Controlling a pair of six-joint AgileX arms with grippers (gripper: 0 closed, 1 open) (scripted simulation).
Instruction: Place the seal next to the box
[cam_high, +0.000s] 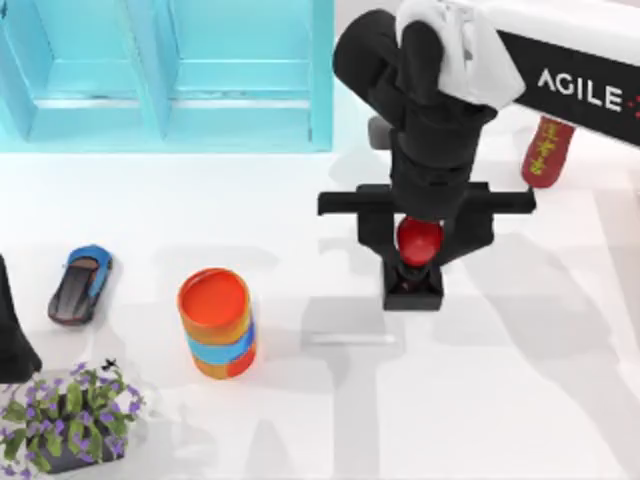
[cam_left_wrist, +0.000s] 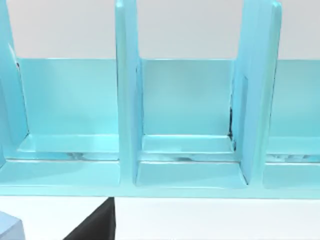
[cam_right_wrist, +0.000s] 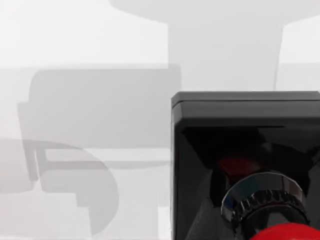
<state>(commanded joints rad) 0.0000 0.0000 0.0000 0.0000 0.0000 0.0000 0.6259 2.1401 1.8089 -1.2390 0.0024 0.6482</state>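
Top view: right gripper over the table's middle, right of centre, pointing down. Seal directly under it: red knob between the fingers, which sit close against the knob's sides; black base pokes out just beyond the fingertips. Whether the base rests on the table cannot be told. Box, pale blue with upright dividers, along the back edge, from the left corner to about the middle, well apart from the fingers. Can, orange with a blue band, stands upright to the left of the seal. Toy car and potted plant farther left. Red bottle to the right, beyond the gripper. Left arm parked at the left edge.

Left wrist view: box compartments, open, facing the camera.

Right wrist view: seal close up; black base, ribbed collar, red knob at the edge; white table with shadows beyond.
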